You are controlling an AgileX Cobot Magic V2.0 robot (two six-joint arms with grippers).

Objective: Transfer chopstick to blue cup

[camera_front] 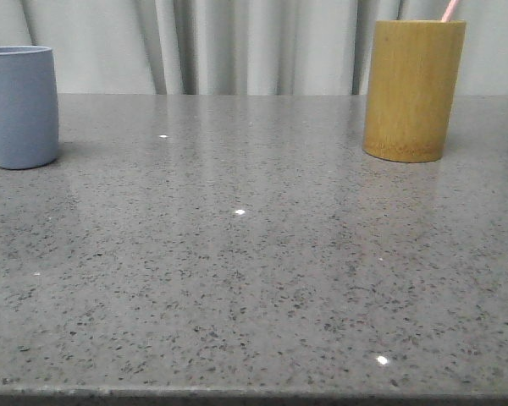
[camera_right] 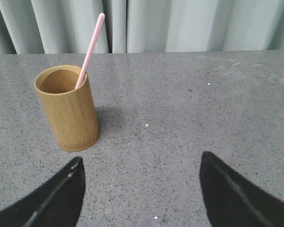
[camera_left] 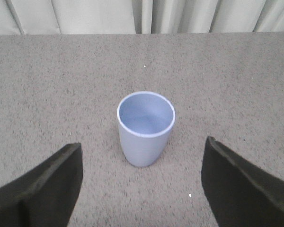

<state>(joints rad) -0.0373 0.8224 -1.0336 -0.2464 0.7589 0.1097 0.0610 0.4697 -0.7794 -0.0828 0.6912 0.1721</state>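
The blue cup stands upright at the far left of the table; in the left wrist view the same blue cup shows an empty inside. My left gripper is open, its dark fingers spread wide on either side, short of the cup. A pale pink chopstick leans in the bamboo cylinder; its tip pokes out of the bamboo cylinder at the far right in the front view. My right gripper is open over bare tabletop, apart from the cylinder. Neither gripper appears in the front view.
The grey speckled stone table runs to a front edge at the bottom of the front view. Pale curtains hang right behind the table's back edge.
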